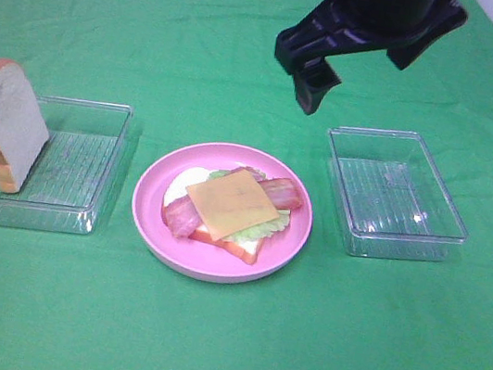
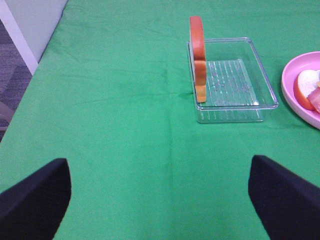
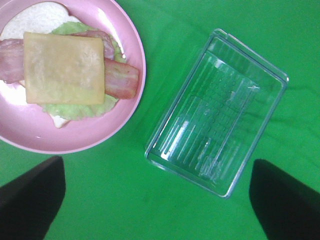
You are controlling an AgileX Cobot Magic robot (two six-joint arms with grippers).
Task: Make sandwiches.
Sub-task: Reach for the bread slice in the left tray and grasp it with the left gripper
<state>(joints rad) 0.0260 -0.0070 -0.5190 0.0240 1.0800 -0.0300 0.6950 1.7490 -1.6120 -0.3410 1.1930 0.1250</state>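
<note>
The remaining white toy bread slice with orange-brown crust [image 1: 5, 123] is seen propped upright against the clear plastic tray [image 1: 82, 215] ahead of the empty, wide-spread left gripper [image 2: 160, 200] — the nearer arm — while the right gripper [image 1: 313, 74], jaws apart, is raised near the empty right tray.

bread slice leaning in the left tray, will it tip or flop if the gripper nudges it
The bread slice stands nearly on edge against the tray rim, so a nudge likely topples it. It holds shape unsupported, so probably stiff, likely light.

green-clothed table [image 1: 202, 347] with pink plate [image 1: 152, 219] between two clear trays [image 1: 73, 214] [image 1: 398, 237]
</note>
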